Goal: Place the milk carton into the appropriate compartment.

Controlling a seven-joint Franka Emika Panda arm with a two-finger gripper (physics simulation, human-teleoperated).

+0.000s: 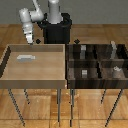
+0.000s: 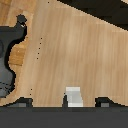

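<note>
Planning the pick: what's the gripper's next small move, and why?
Probably descend toward the milk carton, centring on it first. The gripper hovers above the light tray's back edge, carton lying untouched on the tray floor, nothing held.

Both renders are small, coarse and soft, with blocky edges. Light is even and diffuse, without glare. In the exterior view the shallow light-wood tray (image 1: 34, 75) is bright, while the dark-walled compartment rack (image 1: 98, 76) swallows detail. Thin table legs cast no visible shadows. The wrist view's lower edge is a dark, blurred band.
</note>
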